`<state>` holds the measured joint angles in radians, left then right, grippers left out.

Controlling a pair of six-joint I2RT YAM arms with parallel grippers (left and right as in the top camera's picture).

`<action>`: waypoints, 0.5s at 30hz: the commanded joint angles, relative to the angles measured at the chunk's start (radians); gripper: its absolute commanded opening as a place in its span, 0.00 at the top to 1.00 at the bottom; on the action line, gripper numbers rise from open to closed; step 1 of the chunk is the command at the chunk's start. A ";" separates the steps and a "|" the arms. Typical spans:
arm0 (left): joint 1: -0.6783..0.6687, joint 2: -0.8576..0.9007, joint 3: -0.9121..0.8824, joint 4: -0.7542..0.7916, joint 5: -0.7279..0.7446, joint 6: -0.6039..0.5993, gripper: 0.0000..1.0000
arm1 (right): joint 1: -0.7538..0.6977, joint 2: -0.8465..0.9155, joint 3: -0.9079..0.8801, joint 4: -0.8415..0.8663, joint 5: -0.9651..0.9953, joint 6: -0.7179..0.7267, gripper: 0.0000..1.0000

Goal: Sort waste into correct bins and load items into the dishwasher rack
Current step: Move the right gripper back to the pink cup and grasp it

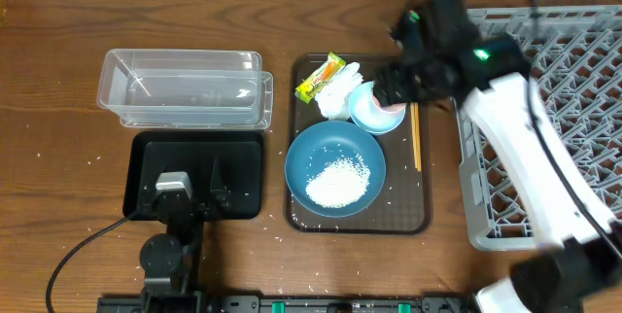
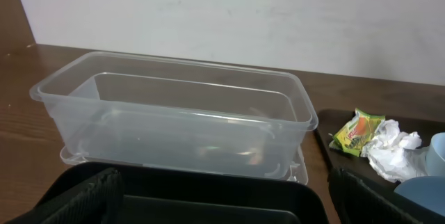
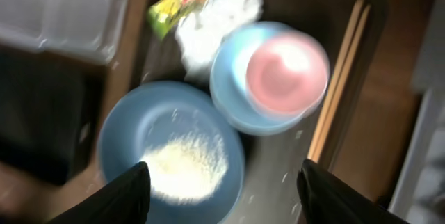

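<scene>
On the brown tray, the large blue bowl (image 1: pixel 303 153) holds a heap of white rice (image 1: pixel 337 181). The small light-blue dish (image 1: pixel 365 111) holds the pink cup (image 1: pixel 391 114). The white tissue (image 1: pixel 338 91) and the snack wrapper (image 1: pixel 321 77) lie at the tray's back, and the chopsticks (image 1: pixel 416 138) at its right. My right gripper (image 1: pixel 394 87) hovers open and empty over the dish; its blurred wrist view (image 3: pixel 229 196) shows the cup (image 3: pixel 286 71), bowl (image 3: pixel 125 140) and chopsticks (image 3: pixel 337 85). My left gripper (image 1: pixel 194 182) is open over the black tray (image 1: pixel 243 153). The white cup is out of view.
The clear tub (image 1: pixel 185 89) stands behind the black tray; it fills the left wrist view (image 2: pixel 174 113), with the wrapper (image 2: pixel 356 130) and tissue (image 2: pixel 393 147) at the right. The grey rack (image 1: pixel 564 70) is at the far right. Loose rice grains dot the table.
</scene>
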<state>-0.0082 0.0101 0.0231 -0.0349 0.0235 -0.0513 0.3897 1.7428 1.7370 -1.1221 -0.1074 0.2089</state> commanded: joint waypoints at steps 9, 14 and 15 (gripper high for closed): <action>0.004 -0.006 -0.019 -0.036 -0.012 0.006 0.04 | 0.057 0.283 0.085 0.075 0.215 0.076 0.61; 0.004 -0.006 -0.019 -0.036 -0.012 0.006 0.04 | 0.057 0.370 0.085 0.071 0.204 0.076 0.66; 0.004 -0.006 -0.019 -0.036 -0.012 0.006 0.04 | 0.057 0.383 0.085 0.071 0.203 0.076 0.66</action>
<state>-0.0082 0.0101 0.0231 -0.0349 0.0235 -0.0513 0.4374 2.1014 1.8061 -1.0512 0.0822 0.2638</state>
